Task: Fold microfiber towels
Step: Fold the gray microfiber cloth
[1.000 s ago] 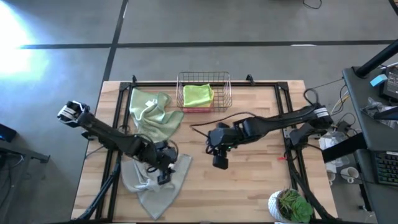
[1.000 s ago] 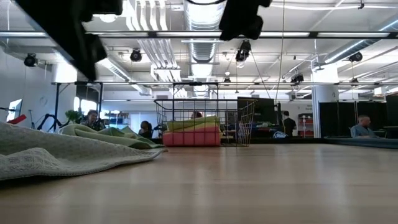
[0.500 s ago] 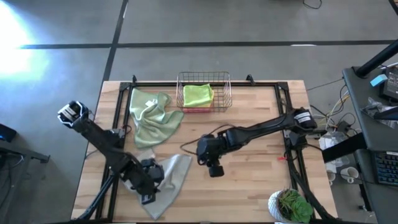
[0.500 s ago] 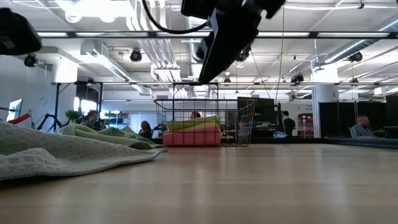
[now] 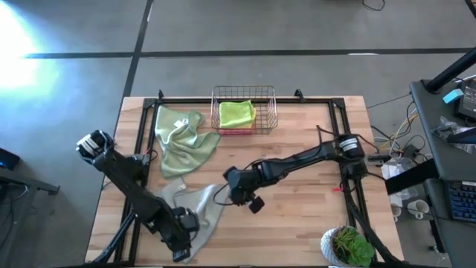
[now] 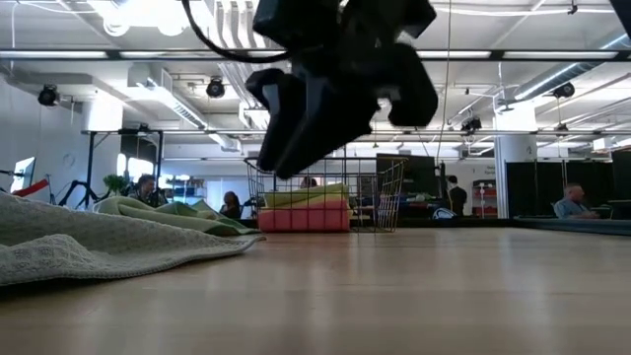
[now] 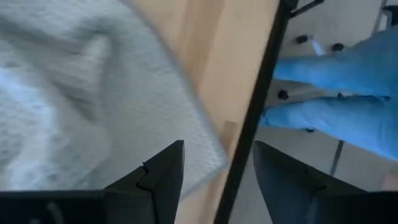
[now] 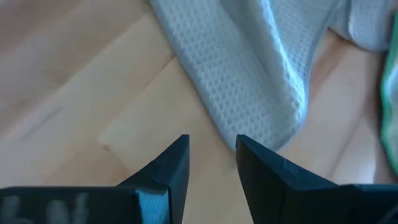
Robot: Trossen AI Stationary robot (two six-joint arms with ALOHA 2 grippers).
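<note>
A grey-beige towel (image 5: pixel 195 208) lies crumpled on the table's near left part; it also shows in the low view (image 6: pixel 89 247). A pale sage green towel (image 5: pixel 182 138) lies crumpled behind it. A lime green towel (image 5: pixel 236 113) lies on a pink one (image 5: pixel 235 131) in the wire basket (image 5: pixel 271 112). No yellow towel shows. My left gripper (image 5: pixel 181 247) is open over the grey towel's near corner (image 7: pixel 202 152). My right gripper (image 5: pixel 225 193) is open just beside the grey towel's right corner (image 8: pixel 283 124), over bare wood.
A black frame bar (image 7: pixel 261 106) runs along the table's edge just past my left gripper. A potted plant (image 5: pixel 346 246) stands at the near right corner. Bare wood (image 5: pixel 297 216) lies between the grey towel and the plant.
My left gripper has gone toward the table's near edge, along the grey towel to its near corner. My right gripper has gone toward the table's left edge and lower, up to the grey towel's right corner.
</note>
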